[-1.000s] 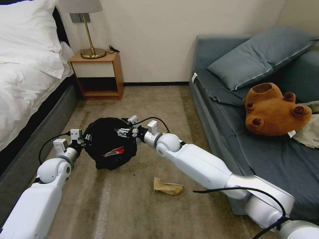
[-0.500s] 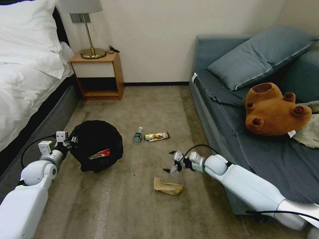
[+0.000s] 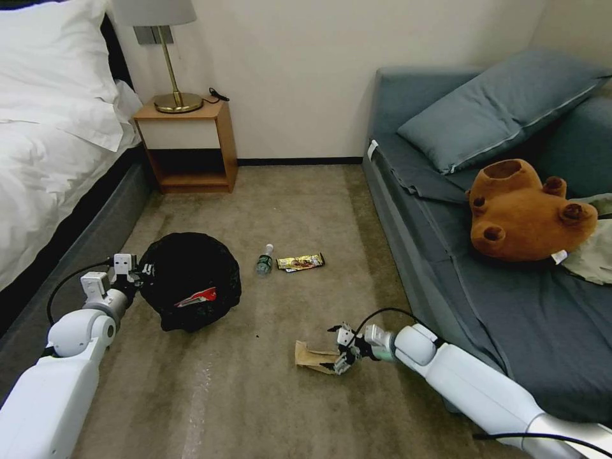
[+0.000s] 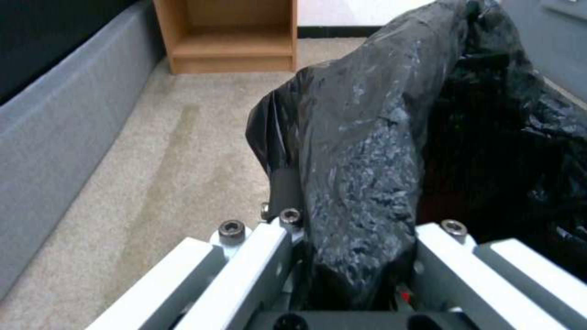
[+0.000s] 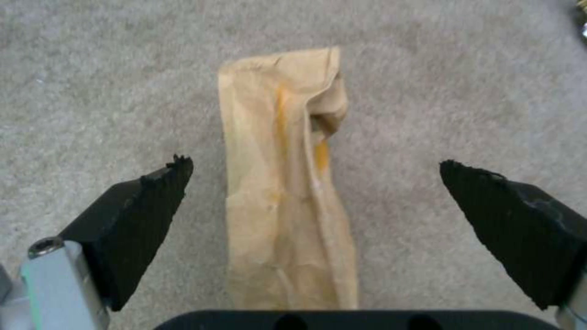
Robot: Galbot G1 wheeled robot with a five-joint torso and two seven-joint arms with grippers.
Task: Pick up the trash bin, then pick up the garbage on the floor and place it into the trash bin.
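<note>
Our left gripper (image 3: pixel 131 271) reaches forward over the carpet, clenched on the trash bin (image 3: pixel 190 280) rim — a red-and-white packet (image 3: pixel 196 296) lies inside. Further right, the bottle (image 3: pixel 264 259) and wrapper (image 3: pixel 301 261) lie on open floor. Our right gripper (image 3: pixel 339 349) stretches low, jaws spread wide around the brown paper bag (image 5: pixel 287 183) — sofa (image 3: pixel 408 210) just beside.

I saw the black-lined trash bin (image 3: pixel 189 280) at left of centre with a red-and-white packet (image 3: pixel 196 297) inside, the crumpled brown paper bag (image 3: pixel 315 357) flat lower centre, and the bottle (image 3: pixel 264 260) beside the wrapper (image 3: pixel 301 261) mid-frame.
</note>
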